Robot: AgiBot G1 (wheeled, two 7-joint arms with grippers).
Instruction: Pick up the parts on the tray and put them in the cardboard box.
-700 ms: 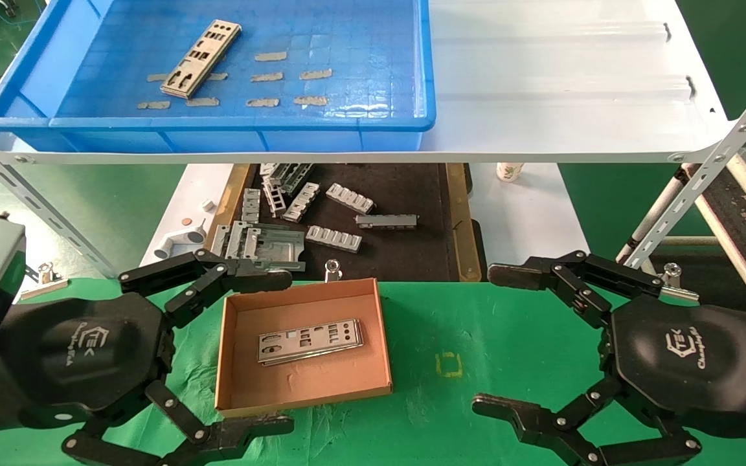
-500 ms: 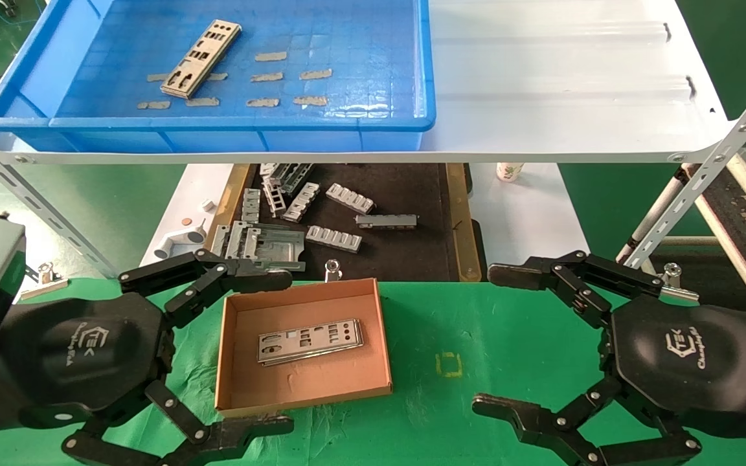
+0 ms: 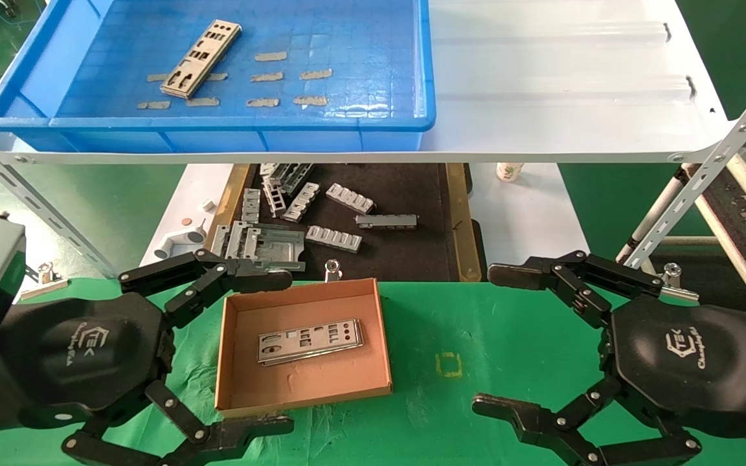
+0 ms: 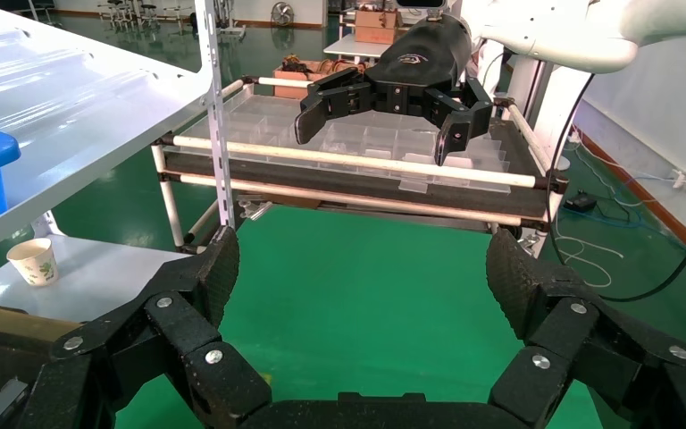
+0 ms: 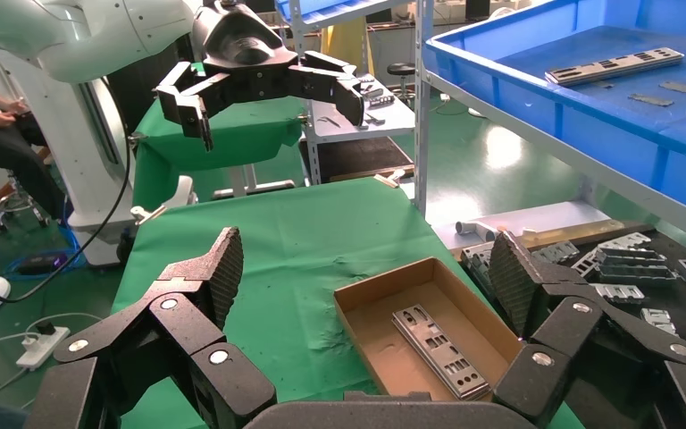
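Hovering wide open beside the cardboard box (image 3: pixel 302 346), your left claw (image 3: pixel 243 353) is carrying nothing; one part (image 3: pixel 310 341) is lying inside it, another part (image 3: pixel 201 58) is sitting in the tray (image 3: pixel 373 123), and your right claw (image 3: pixel 502 343) is spread too.

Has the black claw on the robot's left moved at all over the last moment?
No. The left gripper hangs open beside the small brown cardboard box, its fingers lined up with the box's corners exactly as before.
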